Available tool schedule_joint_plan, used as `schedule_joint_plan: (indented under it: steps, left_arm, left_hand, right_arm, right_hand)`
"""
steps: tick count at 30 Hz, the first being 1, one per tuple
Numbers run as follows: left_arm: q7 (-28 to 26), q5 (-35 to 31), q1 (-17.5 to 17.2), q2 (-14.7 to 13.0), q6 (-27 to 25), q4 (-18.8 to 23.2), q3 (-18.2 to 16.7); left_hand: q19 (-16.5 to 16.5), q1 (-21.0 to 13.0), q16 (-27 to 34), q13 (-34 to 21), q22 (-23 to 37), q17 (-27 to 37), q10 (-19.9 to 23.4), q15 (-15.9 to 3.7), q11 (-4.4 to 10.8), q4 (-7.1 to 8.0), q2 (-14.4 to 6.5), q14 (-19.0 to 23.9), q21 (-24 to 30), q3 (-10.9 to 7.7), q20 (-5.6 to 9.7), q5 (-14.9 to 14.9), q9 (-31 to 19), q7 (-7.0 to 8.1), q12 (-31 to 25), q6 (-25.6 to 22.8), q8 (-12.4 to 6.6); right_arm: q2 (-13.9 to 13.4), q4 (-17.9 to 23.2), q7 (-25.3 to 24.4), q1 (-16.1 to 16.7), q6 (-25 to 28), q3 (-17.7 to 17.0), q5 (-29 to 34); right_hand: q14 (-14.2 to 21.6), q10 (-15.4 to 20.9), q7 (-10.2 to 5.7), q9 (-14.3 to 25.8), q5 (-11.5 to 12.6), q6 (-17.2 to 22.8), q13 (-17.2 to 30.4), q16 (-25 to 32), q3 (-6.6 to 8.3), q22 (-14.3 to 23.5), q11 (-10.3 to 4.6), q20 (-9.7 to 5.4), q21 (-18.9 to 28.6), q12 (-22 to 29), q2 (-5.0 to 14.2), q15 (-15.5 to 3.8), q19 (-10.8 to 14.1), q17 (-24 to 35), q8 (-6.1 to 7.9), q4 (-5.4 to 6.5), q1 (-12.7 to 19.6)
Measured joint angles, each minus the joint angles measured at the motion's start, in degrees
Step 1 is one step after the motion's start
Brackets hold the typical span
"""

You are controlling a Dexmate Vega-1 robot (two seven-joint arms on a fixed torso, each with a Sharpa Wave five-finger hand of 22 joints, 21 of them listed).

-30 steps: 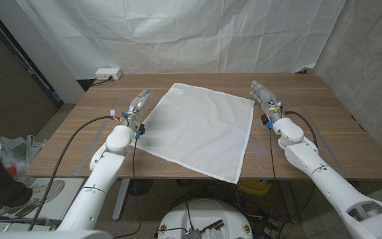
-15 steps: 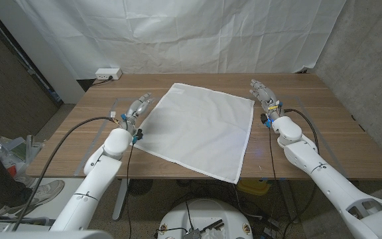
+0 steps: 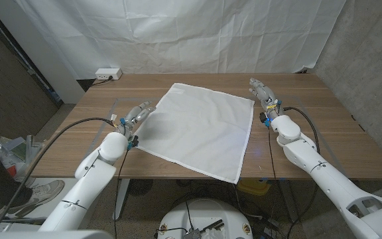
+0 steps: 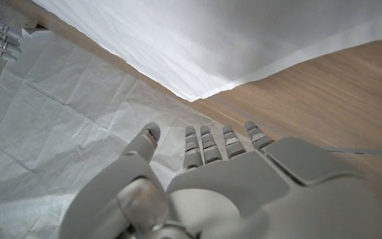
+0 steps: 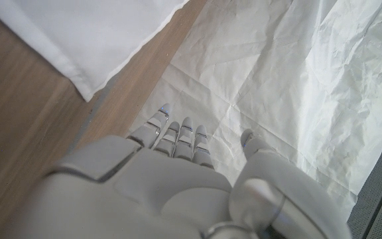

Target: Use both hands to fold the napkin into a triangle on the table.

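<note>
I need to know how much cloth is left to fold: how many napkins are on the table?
1. A single white napkin lies spread flat in the middle of the table, between the left hand and the right hand. Neither hand holds it.

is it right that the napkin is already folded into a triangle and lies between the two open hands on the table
Not quite. The head view shows the napkin still spread open as a flat square, not folded into a triangle. The rest holds: it lies on the table between the open left hand and the open right hand.
</note>
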State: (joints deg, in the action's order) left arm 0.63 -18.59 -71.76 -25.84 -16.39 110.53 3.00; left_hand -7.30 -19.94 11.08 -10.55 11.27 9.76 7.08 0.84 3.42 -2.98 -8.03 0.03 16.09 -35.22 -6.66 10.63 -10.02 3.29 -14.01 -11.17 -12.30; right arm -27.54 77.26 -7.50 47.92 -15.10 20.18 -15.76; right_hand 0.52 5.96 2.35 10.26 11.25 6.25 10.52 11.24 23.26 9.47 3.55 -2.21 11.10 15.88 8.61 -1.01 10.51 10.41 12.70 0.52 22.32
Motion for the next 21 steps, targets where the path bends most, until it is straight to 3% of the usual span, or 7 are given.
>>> schedule_joint_plan:
  steps: [12,18,21]
  left_arm:
    - [2.37,-2.85,-2.76,-4.12,-4.90,4.68,0.49]
    - [3.76,-4.17,-3.61,-5.90,-7.25,6.35,0.88]
    - [4.37,-4.72,-3.96,-6.63,-8.28,6.98,1.01]
  left_hand:
    - [0.00,-0.59,0.00,0.00,0.08,0.00,3.75,-0.23,0.07,-1.15,0.16,0.60,-0.21,0.35,0.00,0.00,0.00,-1.87,-0.57,-4.51,-0.42]
    - [-0.31,-0.73,0.00,0.01,0.08,-0.01,4.26,-0.83,-0.03,-1.39,0.01,1.21,-0.21,0.59,0.32,0.00,-0.27,-1.84,-0.63,-5.55,-0.42]
    - [-0.31,-0.73,0.00,0.01,0.08,-0.01,4.36,-0.83,0.07,-1.39,0.02,1.21,-0.21,0.59,0.31,0.00,-0.27,-1.95,-0.63,-6.03,-0.42]
  right_arm:
    - [-1.64,2.31,-5.05,-0.17,2.45,1.84,6.58]
    - [-2.56,3.93,-8.58,-0.10,4.35,2.54,10.53]
    - [-2.96,4.60,-10.18,0.00,5.49,2.84,12.48]
  right_hand:
    - [1.40,1.43,-0.28,0.00,-0.17,1.33,0.00,0.00,0.30,0.00,0.21,0.15,0.35,-0.22,-0.28,0.54,1.54,0.00,-0.21,-1.88,1.79]
    - [2.38,2.58,-0.23,0.00,-0.45,2.27,0.00,0.00,0.62,0.00,0.51,0.17,0.81,-0.22,-0.21,0.49,3.44,0.01,-0.21,-3.14,2.77]
    - [2.76,2.73,-0.08,0.24,-0.45,2.59,0.00,0.23,0.61,0.00,0.64,0.26,0.81,-0.22,-0.15,0.72,3.71,0.01,-0.21,-3.16,2.83]
